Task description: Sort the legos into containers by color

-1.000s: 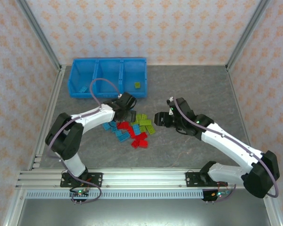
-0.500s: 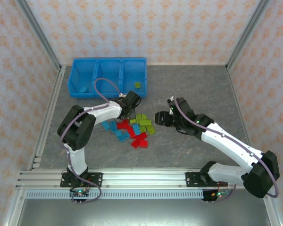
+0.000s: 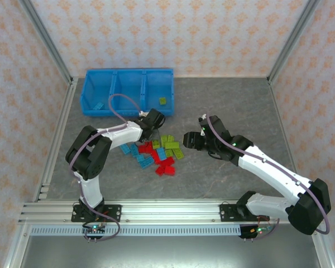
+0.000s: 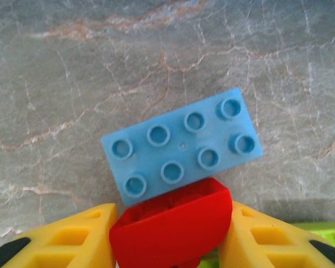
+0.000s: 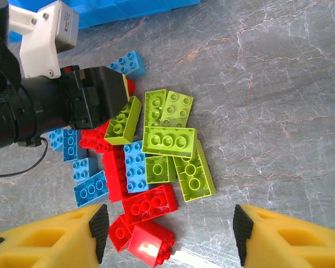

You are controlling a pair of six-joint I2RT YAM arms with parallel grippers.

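Grey marbled desk [image 3: 229, 100]: bricks [image 3: 159, 153] heaped near the blue tray [image 3: 128, 71]. The left tool [image 4: 170, 229] clenches a red brick [image 4: 173, 220] touching a blue brick [image 4: 181, 148]; the right tool [image 5: 170, 223] hangs released above the heap.

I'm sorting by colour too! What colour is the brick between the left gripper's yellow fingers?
It's a red brick; left wrist view shows it best.

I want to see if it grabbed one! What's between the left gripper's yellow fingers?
A red lego fills the gap between the left gripper's fingers, touching both, as the left wrist view shows. A blue lego lies right behind it.
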